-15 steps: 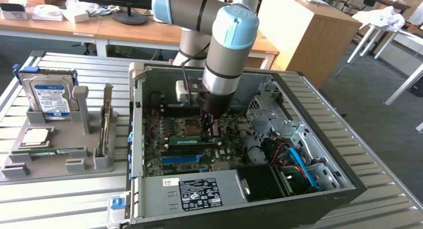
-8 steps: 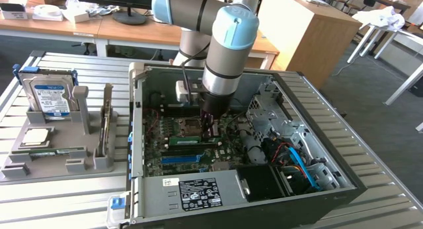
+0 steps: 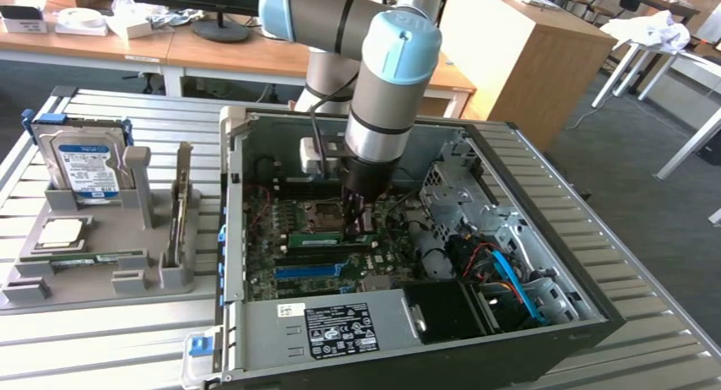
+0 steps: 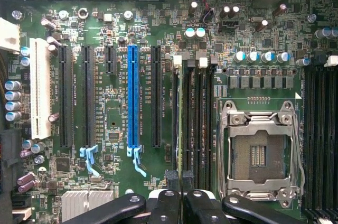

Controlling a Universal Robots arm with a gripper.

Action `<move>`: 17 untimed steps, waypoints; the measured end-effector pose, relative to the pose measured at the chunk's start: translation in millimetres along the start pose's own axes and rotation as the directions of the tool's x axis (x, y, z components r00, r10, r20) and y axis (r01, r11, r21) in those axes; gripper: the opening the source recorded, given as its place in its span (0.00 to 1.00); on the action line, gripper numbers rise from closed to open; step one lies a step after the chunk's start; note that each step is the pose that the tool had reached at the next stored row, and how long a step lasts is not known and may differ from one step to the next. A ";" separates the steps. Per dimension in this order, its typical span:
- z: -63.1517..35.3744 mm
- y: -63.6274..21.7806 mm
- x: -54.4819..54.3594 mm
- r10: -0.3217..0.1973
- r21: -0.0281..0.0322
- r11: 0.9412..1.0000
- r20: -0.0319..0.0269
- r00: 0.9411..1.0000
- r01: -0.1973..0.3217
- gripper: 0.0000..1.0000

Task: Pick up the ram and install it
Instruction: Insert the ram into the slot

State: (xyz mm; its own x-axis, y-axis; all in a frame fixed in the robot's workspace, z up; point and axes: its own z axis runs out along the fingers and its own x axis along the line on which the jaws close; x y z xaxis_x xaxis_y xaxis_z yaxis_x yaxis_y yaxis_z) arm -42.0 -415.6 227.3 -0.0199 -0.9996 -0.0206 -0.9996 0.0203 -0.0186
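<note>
Since slot accepts board only edge-first, hand pinches ram by flat faces, long edge down, parallel to memory slots directly beneath hand. CPU socket empty, just beside hand. Seating depth: cannot tell.

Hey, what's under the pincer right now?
The ram, edge-on in the pincer, at the memory slots. It covers the slot beneath, so its seating cannot be seen.

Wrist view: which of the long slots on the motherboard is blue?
The blue slot, lying between a short black slot and a long black slot. Every other slot is black, except one white slot at the row's end.
</note>
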 end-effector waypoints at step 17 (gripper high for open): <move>-0.3 -0.3 0.0 -0.003 0.000 1.000 0.000 1.000 0.003 0.12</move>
State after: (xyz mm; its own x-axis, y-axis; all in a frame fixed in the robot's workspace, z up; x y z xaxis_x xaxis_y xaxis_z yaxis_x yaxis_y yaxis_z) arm -41.7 -415.6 227.6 -0.0168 -0.9996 -0.0207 -0.9997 0.0172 -0.0186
